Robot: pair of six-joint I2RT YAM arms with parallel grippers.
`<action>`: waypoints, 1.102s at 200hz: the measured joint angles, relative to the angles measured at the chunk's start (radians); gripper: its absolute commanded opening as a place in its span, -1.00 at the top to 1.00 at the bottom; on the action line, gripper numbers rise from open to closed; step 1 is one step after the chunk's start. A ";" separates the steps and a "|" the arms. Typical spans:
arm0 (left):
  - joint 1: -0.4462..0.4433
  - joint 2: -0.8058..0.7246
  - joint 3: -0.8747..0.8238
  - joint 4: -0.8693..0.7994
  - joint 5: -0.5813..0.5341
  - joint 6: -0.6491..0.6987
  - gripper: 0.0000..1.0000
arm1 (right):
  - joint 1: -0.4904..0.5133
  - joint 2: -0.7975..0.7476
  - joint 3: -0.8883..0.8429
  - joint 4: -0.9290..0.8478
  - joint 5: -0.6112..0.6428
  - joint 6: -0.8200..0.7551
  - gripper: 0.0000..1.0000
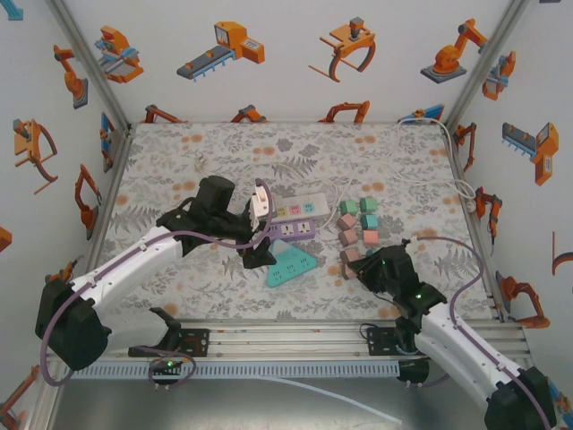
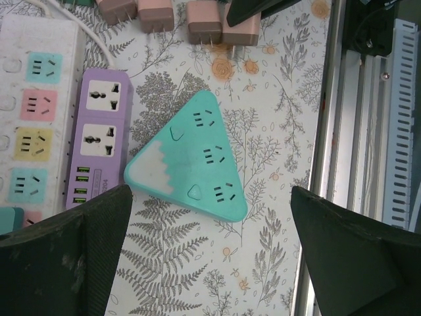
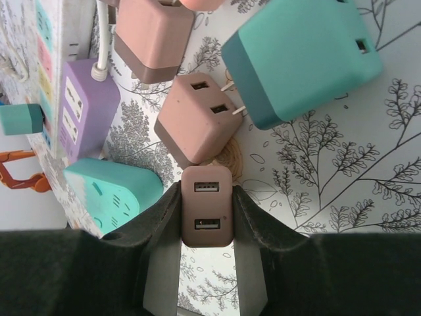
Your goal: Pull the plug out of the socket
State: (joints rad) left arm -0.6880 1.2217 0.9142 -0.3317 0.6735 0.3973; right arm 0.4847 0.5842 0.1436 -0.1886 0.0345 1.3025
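- Right gripper (image 3: 206,192) sits closest to my lens, clamped on a pink USB charger (image 3: 207,220) with its ports facing me; I judge it free of any socket.
- Its top edge is just beside another pink charger (image 3: 197,115); a careless swing or drop could knock that one into the teal charger (image 3: 302,59).
- Left gripper (image 2: 210,197) hangs with its fingers spread wide over the teal triangular socket (image 2: 197,158), whose slots are all empty.
- A small teal plug (image 3: 18,118) looks seated in the white power strip (image 2: 39,99), beside the purple strip (image 2: 99,131).
- Pulling it with nothing pinning the strip could lift the whole strip, or the fingers could slip off.
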 measured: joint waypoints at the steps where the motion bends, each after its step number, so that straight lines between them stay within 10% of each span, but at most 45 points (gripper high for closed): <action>1: 0.000 0.000 0.000 0.000 0.000 0.000 -0.98 | 0.000 0.000 0.000 0.000 0.000 0.000 0.46; 220: 0.000 0.009 0.000 0.002 -0.089 -0.001 -0.94 | 0.000 -0.113 0.059 -0.192 0.038 -0.018 -0.21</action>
State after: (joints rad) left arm -0.6876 1.2308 0.9142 -0.3298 0.5846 0.3962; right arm 0.4847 0.4713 0.2028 -0.3801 0.0727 1.2850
